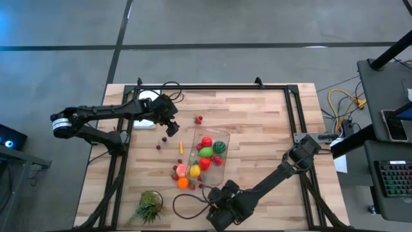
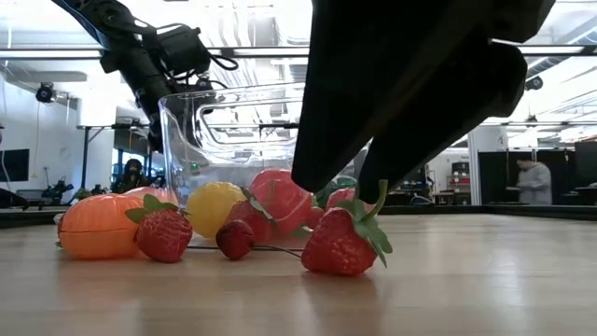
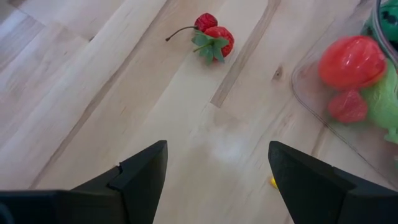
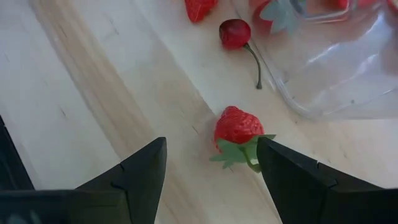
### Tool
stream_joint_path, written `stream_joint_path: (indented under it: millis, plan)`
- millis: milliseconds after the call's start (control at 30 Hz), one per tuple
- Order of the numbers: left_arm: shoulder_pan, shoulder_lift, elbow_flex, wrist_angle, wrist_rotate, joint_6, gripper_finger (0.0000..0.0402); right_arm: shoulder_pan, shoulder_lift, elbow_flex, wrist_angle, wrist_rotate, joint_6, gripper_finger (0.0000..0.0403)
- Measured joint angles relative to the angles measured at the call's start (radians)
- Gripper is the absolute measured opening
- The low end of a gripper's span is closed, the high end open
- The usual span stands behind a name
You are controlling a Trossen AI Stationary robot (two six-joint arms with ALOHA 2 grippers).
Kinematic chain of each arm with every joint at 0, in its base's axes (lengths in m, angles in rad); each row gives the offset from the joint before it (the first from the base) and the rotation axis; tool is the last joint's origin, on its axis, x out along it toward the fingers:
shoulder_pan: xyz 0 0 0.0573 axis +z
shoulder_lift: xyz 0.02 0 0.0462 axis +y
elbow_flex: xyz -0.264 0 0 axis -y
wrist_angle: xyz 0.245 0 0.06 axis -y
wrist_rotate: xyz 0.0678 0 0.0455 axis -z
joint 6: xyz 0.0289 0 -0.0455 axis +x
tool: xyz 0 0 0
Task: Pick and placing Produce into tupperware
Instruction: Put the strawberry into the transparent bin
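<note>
Wooden surface lies under me; my right fingers point(image 4: 208, 180) stand apart just short of a strawberry point(image 4: 237, 127) beside the tupperware point(image 4: 336, 74), lined up for grasping; left fingers point(image 3: 217, 180) apart too, empty.

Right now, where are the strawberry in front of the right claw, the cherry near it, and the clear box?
strawberry point(image 4: 237, 127), right wrist view, on its red body.
cherry point(image 4: 234, 33), right wrist view, on the round fruit.
clear box point(image 4: 348, 68), right wrist view, on its see-through wall.

Overhead, table-level, perhaps two close wrist views
</note>
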State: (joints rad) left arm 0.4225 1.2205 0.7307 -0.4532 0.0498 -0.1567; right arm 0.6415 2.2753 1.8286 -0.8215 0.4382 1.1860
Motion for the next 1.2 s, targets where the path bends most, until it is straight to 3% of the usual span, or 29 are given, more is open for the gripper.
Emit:
stream_joint_path:
  millis: [1200]
  plan:
    - [0.001, 0.000, 0.003, 0.000, 0.000, 0.066, 0.0265, -0.035, 0.002, -0.085, 0.095, 0.009, 0.118, 0.0242]
